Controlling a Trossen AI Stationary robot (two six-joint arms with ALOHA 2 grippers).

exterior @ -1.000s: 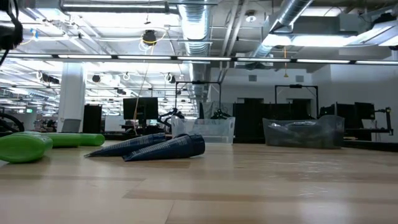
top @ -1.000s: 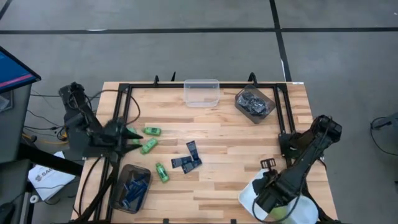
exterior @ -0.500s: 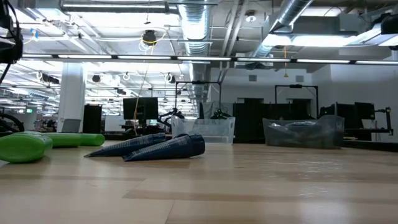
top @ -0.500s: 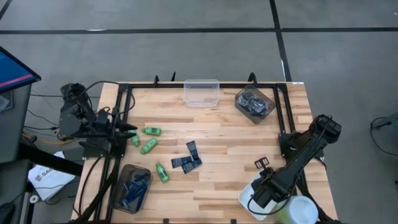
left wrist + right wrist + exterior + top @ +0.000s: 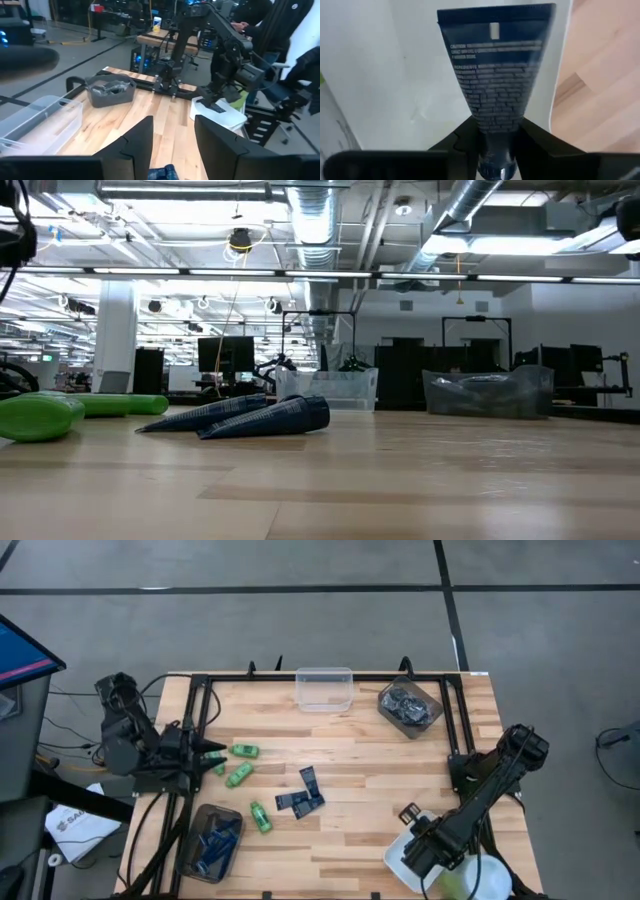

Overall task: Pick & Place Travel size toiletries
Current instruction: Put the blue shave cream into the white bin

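Observation:
Four bright green mini bottles (image 5: 245, 751) (image 5: 238, 775) (image 5: 261, 817) lie on their sides on the left half of the table. Three flat navy tubes (image 5: 308, 780) (image 5: 298, 803) lie at the middle, and show in the low view as navy tubes (image 5: 265, 417). My left gripper (image 5: 218, 751) is open, just left of the green bottles, touching nothing; it shows in its wrist view as my left gripper (image 5: 172, 145). My right gripper (image 5: 424, 838) is shut on a fourth navy tube (image 5: 495, 75) over the white tub (image 5: 400, 858) at the near right corner. My right gripper pinches the navy tube between its two fingers at the narrow cap end (image 5: 495, 142). The tube runs on past the fingers in line with them, and its flat crimped end (image 5: 495, 20) is free. The tube is lifted clear above the white tub's floor.
A grey-brown tub with blue razors (image 5: 210, 843) stands at the near left. A clear tub (image 5: 323, 688) and a grey tub of dark discs (image 5: 410, 705) stand at the far edge. A black frame (image 5: 200, 700) runs round the table. People stand beyond the table (image 5: 280, 30).
My right gripper has carried the navy tube a short way toward the table's left and near edge, staying over the white tub. My left gripper drew back toward the left edge, then came forward again a little toward the green bottles, still open.

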